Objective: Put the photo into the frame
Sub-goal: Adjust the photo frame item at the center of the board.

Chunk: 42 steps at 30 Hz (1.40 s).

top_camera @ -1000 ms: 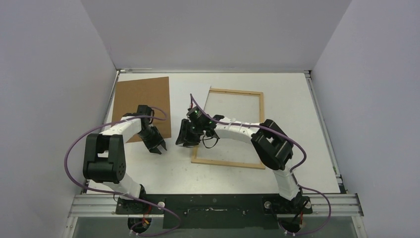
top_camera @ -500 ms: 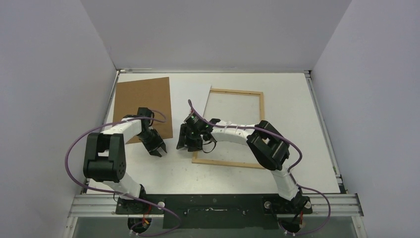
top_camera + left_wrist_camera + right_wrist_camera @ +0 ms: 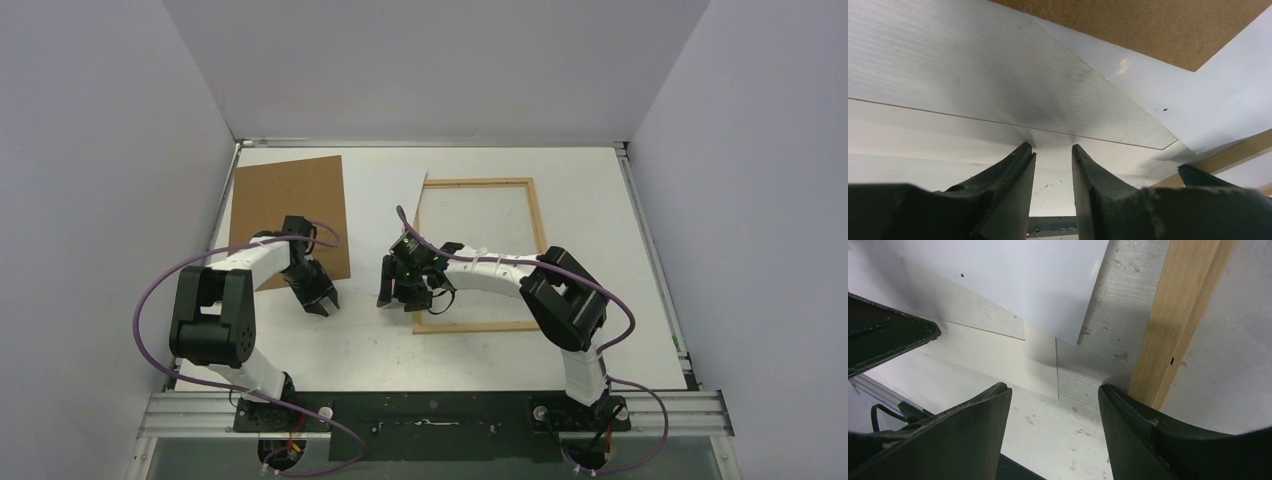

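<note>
Right fingers [image 3: 978, 420] spread wide and empty, hanging low over the desk [image 3: 600, 250], a bare gap between them. Just ahead sits the near corner of the photo [image 3: 1013, 280], white face up and flat, and beside that corner, a sliver of desk apart, runs the left strip of the frame [image 3: 1178, 315]. Over on the other side the left fingers [image 3: 1015, 172] are parted only a little, nothing in the slot, tips down by the desk near the photo's other edge.

So the photo lies between the brown backing panel [image 3: 290, 210] and the frame, not yet inside. My read: that sheet is light, thin and floppy, glossy enough to slip, and pressed flat there is no lip to pinch. The exposed near corner looks like the spot to lift or nudge, gently, since paper creases. The frame looks stiff and light, and likely to skate if bumped.

Hard to make out: the printed side is hidden, I cannot tell whether the photo's far edge touches the frame's top corner, and a pale cream band under the fingers is unclear
</note>
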Each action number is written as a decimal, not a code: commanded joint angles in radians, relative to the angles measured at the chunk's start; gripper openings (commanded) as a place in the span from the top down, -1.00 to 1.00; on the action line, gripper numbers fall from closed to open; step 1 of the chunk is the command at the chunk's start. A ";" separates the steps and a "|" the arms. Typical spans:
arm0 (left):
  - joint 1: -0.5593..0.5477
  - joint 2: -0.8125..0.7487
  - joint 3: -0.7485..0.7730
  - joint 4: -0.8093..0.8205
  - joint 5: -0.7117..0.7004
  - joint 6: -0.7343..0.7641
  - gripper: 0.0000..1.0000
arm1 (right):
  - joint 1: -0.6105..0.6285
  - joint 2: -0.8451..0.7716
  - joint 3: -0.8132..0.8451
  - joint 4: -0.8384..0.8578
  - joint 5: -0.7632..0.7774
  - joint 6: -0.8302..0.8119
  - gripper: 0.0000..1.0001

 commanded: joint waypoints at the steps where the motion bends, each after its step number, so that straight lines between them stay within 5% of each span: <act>1: -0.036 -0.055 0.040 0.089 0.062 0.011 0.36 | -0.006 0.004 -0.050 0.019 -0.026 -0.005 -0.32; 8: -0.051 -0.144 0.035 0.233 0.076 0.034 0.34 | 0.006 -0.005 -0.143 0.175 -0.027 0.147 -0.31; 22: -0.151 0.051 -0.007 0.086 -0.052 -0.023 0.46 | 0.036 0.015 -0.194 0.236 0.029 0.246 -0.32; 42: -0.184 0.091 -0.053 0.111 0.042 -0.028 0.47 | 0.044 0.043 -0.319 0.808 -0.051 0.334 -0.53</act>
